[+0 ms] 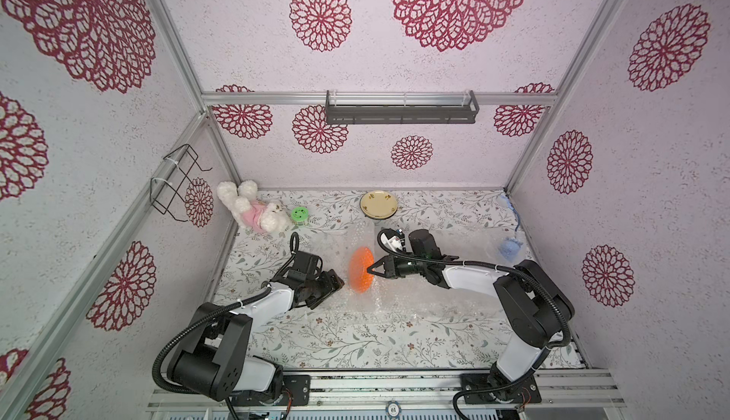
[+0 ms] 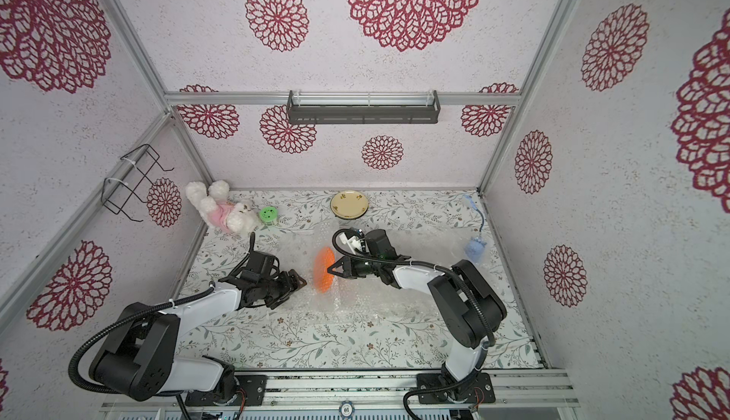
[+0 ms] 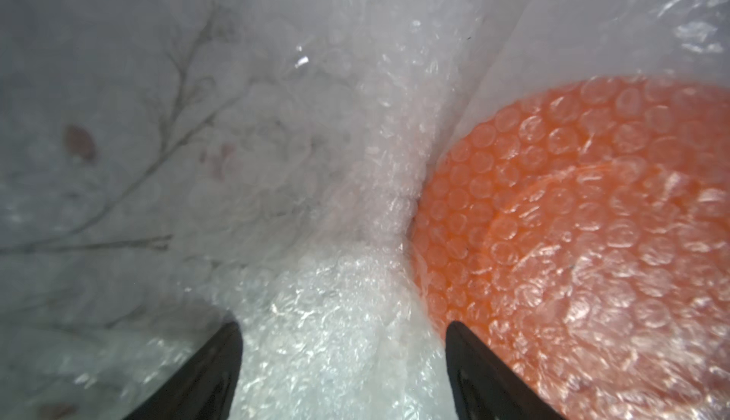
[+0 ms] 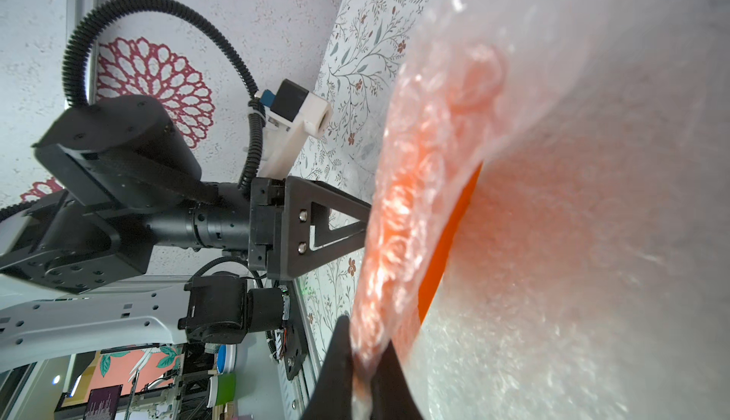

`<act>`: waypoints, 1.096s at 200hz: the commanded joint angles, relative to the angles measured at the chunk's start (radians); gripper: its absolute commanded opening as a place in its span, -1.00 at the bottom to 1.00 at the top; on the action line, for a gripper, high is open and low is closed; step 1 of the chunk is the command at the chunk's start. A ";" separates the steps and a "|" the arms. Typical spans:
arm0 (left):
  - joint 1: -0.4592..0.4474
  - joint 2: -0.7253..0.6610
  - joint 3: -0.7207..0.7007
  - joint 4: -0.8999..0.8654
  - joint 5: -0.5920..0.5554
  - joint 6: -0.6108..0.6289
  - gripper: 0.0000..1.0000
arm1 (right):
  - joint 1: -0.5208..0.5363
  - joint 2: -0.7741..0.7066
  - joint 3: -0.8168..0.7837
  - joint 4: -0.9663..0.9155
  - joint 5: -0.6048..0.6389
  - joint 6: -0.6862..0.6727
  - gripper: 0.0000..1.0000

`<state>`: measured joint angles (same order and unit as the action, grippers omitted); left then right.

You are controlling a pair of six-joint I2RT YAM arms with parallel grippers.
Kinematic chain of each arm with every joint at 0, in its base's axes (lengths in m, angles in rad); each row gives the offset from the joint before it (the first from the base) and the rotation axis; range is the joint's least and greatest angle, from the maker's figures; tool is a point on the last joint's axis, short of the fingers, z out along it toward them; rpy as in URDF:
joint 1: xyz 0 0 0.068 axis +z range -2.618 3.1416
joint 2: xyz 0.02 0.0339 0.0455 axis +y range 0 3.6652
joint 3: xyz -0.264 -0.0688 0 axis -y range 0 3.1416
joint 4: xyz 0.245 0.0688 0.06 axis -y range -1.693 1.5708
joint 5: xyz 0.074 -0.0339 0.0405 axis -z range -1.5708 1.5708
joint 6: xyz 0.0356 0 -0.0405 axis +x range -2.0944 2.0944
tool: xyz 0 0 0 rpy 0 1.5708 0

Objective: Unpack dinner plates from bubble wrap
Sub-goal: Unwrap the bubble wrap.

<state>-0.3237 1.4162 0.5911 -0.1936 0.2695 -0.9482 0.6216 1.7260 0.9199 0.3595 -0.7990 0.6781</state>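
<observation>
Right pincer [image 1: 369, 270] is pinching, jaws pressed together, a fold of bubble wrap [image 1: 355, 311] at the edge of the orange plate [image 1: 360, 270]. Whether the rim itself is in the pinch, cannot tell from the right wrist view. The plate is standing tilted on edge at the centre of both top views, with wrap lying over its face and trailing down onto the surface [image 1: 335, 343]. Left pincer [image 1: 335, 284] is waiting just left of the plate with jaws spread. In the left wrist view its fingers [image 3: 221, 358] are framing a bunched ridge of wrap beside the plate, not gripping it. Judgement: the step in hand is peeling the sheet off the orange plate. It is probably going best if the left pincer is closing on that loose ridge only, clear of the plate, and drawing it away leftward while the right is holding steady. The risk is the plate slipping out of a wrap-only pinch. The cream plate [image 1: 378, 204] is lying bare at upper centre, well apart. A plush toy [image 1: 253, 210] and a green disc [image 1: 299, 214] are sitting at upper left, and a blue fuzzy thing [image 1: 509, 248] at right. None is obstructing the leftward pull.
</observation>
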 commanded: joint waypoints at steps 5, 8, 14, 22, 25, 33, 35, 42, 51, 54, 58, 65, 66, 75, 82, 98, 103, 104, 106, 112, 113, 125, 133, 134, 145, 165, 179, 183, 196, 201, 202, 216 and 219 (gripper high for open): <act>0.010 0.010 -0.015 -0.045 -0.067 0.013 0.64 | -0.011 -0.059 0.034 -0.037 -0.022 0.012 -0.99; 0.010 0.007 -0.018 -0.051 -0.072 0.013 0.64 | -0.014 -0.063 0.035 -0.037 -0.025 0.015 -0.99; 0.010 -0.002 -0.024 -0.062 -0.082 0.012 0.64 | -0.020 -0.071 0.036 -0.034 -0.032 0.022 -0.99; 0.009 -0.016 -0.031 -0.083 -0.100 0.009 0.64 | -0.030 -0.083 0.033 -0.021 -0.047 0.037 -0.99; 0.010 -0.022 -0.034 -0.092 -0.108 0.009 0.64 | -0.035 -0.088 0.032 -0.013 -0.053 0.045 -0.99; 0.010 -0.035 -0.038 -0.112 -0.124 0.009 0.64 | -0.048 -0.100 0.027 0.005 -0.069 0.068 -0.98; 0.011 -0.038 -0.040 -0.116 -0.127 0.009 0.64 | -0.050 -0.103 0.026 0.011 -0.073 0.074 -0.98; 0.010 -0.047 -0.045 -0.132 -0.140 0.011 0.64 | -0.060 -0.115 0.024 0.024 -0.089 0.091 -0.98; 0.012 -0.055 -0.050 -0.152 -0.154 0.008 0.64 | -0.070 -0.134 0.024 0.027 -0.105 0.102 -0.99; 0.014 -0.057 -0.052 -0.159 -0.157 0.007 0.64 | -0.074 -0.141 0.022 0.025 -0.107 0.104 -0.99; 0.016 -0.059 -0.054 -0.162 -0.159 0.006 0.64 | -0.079 -0.151 0.021 0.019 -0.109 0.106 -0.99; 0.017 -0.061 -0.061 -0.166 -0.158 0.002 0.65 | -0.093 -0.168 0.018 0.004 -0.108 0.110 -0.98; 0.017 -0.062 -0.062 -0.166 -0.158 0.003 0.64 | -0.096 -0.170 0.017 0.001 -0.109 0.110 -0.99; 0.018 -0.065 -0.071 -0.166 -0.158 -0.004 0.64 | -0.120 -0.194 0.006 -0.011 -0.119 0.116 -0.99; 0.018 -0.066 -0.077 -0.164 -0.158 -0.009 0.64 | -0.145 -0.214 -0.008 -0.015 -0.128 0.122 -0.99; 0.018 -0.071 -0.091 -0.150 -0.149 -0.016 0.64 | -0.214 -0.266 -0.036 -0.079 -0.137 0.108 -1.00; 0.020 -0.071 -0.093 -0.148 -0.150 -0.017 0.64 | -0.235 -0.281 -0.036 -0.121 -0.137 0.086 -1.00; 0.019 -0.071 -0.093 -0.147 -0.151 -0.018 0.64 | -0.239 -0.283 -0.036 -0.132 -0.136 0.084 -1.00; 0.019 -0.070 -0.094 -0.147 -0.151 -0.018 0.64 | -0.248 -0.290 -0.036 -0.151 -0.135 0.071 -1.00; 0.018 -0.069 -0.093 -0.147 -0.151 -0.017 0.64 | -0.272 -0.313 -0.034 -0.210 -0.128 0.038 -1.00; 0.018 -0.068 -0.093 -0.147 -0.151 -0.018 0.64 | -0.276 -0.316 -0.035 -0.220 -0.126 0.033 -1.00; 0.018 -0.063 -0.090 -0.143 -0.151 -0.016 0.65 | -0.310 -0.359 -0.017 -0.361 -0.077 -0.045 -1.00; 0.018 -0.056 -0.086 -0.141 -0.149 -0.014 0.64 | -0.323 -0.381 0.006 -0.467 -0.029 -0.106 -1.00; 0.018 -0.054 -0.086 -0.141 -0.149 -0.014 0.65 | -0.323 -0.383 0.010 -0.486 -0.022 -0.114 -1.00; 0.019 -0.042 -0.082 -0.137 -0.146 -0.011 0.64 | -0.324 -0.403 0.056 -0.635 0.084 -0.180 -1.00; 0.018 -0.022 -0.075 -0.127 -0.140 -0.008 0.65 | -0.307 -0.418 0.117 -0.826 0.303 -0.240 -1.00; 0.018 -0.008 -0.076 -0.110 -0.136 -0.008 0.64 | -0.274 -0.412 0.152 -0.900 0.437 -0.269 -1.00; 0.018 -0.004 -0.076 -0.108 -0.133 -0.008 0.64 | -0.263 -0.407 0.162 -0.918 0.477 -0.271 -1.00; 0.020 0.012 -0.074 -0.098 -0.125 -0.004 0.64 | -0.205 -0.375 0.196 -0.970 0.606 -0.289 -1.00; 0.019 0.017 -0.074 -0.097 -0.123 -0.003 0.64 | -0.184 -0.359 0.207 -0.983 0.639 -0.293 -1.00; 0.019 0.018 -0.074 -0.097 -0.123 -0.004 0.64 | -0.180 -0.356 0.210 -0.985 0.642 -0.293 -1.00; 0.018 0.023 -0.076 -0.088 -0.117 -0.004 0.64 | -0.121 -0.303 0.232 -1.005 0.735 -0.293 -1.00; 0.018 0.022 -0.077 -0.088 -0.117 -0.004 0.64 | -0.111 -0.290 0.236 -1.009 0.746 -0.292 -1.00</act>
<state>-0.3149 1.3800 0.5610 -0.2035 0.1677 -0.9527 0.4259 1.3705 1.1011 -0.5201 -0.3038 0.4477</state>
